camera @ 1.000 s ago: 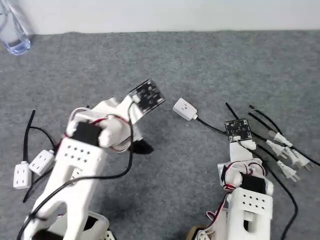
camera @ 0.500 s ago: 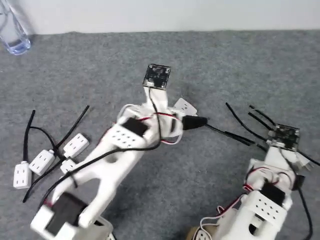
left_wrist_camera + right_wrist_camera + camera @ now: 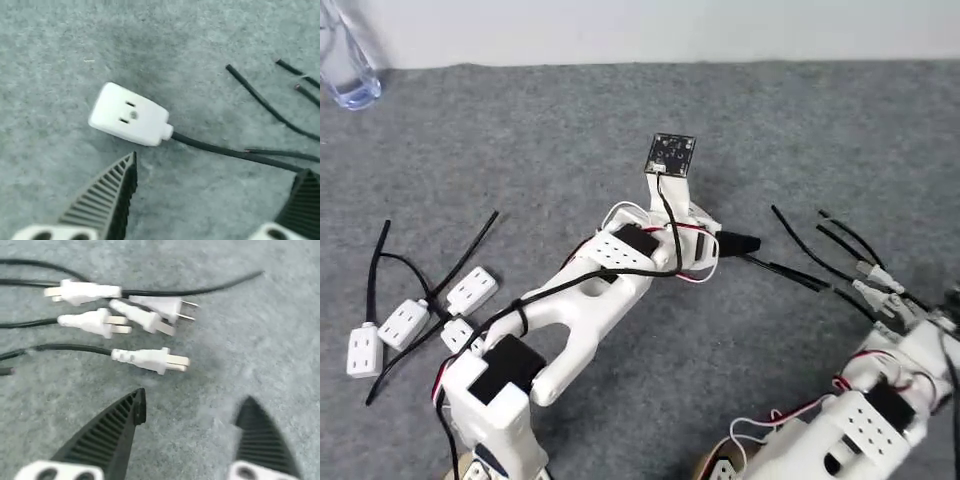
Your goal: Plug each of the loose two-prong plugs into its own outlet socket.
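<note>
A white outlet socket (image 3: 131,116) on a black cord (image 3: 235,152) lies face up on the grey carpet. My left gripper (image 3: 218,165) hangs open just short of it, with nothing between its fingers. In the high view the left arm (image 3: 610,275) stretches to the table's middle and covers most of that socket (image 3: 698,212). Several white two-prong plugs (image 3: 150,360) on black cords lie bunched together, most prongs pointing the same way. My right gripper (image 3: 195,397) is open just before the nearest plug, holding nothing. The plugs (image 3: 875,275) sit at the right, beside the right arm (image 3: 880,400).
Several more white sockets (image 3: 402,322) with black cords lie in a cluster at the left. A clear glass (image 3: 345,70) stands at the far left corner. Loose black cord ends (image 3: 840,235) fan out right of the middle.
The left arm has swung from the left side to the middle socket. The right arm has swung right, over to the plugs.
</note>
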